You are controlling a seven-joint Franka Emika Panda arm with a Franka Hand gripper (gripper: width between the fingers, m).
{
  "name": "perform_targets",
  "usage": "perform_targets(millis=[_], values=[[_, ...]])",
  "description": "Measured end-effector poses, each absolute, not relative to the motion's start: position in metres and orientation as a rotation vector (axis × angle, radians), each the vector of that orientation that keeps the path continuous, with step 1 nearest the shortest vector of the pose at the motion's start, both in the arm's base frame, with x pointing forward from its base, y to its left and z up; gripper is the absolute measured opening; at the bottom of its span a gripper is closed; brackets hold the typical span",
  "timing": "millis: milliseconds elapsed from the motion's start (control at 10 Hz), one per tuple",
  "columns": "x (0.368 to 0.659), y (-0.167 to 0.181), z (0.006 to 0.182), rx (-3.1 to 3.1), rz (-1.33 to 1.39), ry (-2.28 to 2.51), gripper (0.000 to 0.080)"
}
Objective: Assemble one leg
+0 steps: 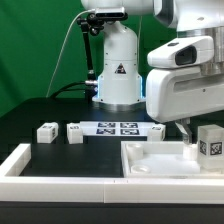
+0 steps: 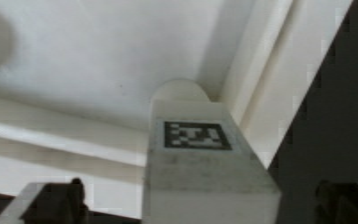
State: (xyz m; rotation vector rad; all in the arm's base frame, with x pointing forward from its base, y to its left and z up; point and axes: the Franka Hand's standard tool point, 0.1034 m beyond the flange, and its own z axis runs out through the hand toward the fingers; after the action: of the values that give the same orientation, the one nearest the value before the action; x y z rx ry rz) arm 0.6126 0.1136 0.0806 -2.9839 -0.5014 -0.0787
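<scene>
Gripper, jaws spread, astride smooth white blocky leg bearing pixelated square tag.

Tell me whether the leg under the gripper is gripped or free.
Free: the wrist view shows the leg between the jaws with a gap on each side.

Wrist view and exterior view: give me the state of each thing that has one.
Leg: standing on the tray piece, not gripped.
Gripper: open, fingers clear of the leg.
Loose legs: lying apart on the table, untouched.
Tray piece: flat on the table.
</scene>
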Motion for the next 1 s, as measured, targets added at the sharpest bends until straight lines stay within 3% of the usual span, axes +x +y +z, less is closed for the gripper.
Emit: perform_targets(millis=[200, 300, 400, 1000], values=[[0.6124, 0.1136, 0.0802, -2.984, -0.078, -0.501, 0.0384], [0.6124, 0.1138, 0.0802, -2.985, -0.077, -0.484, 0.0384], [0.6123, 0.1139, 0.0801, -2.988, -0.076, -0.465, 0.0291], [0.6116, 0.1129, 0.0791, -2.95, -0.065, 0.496, 0.0291]])
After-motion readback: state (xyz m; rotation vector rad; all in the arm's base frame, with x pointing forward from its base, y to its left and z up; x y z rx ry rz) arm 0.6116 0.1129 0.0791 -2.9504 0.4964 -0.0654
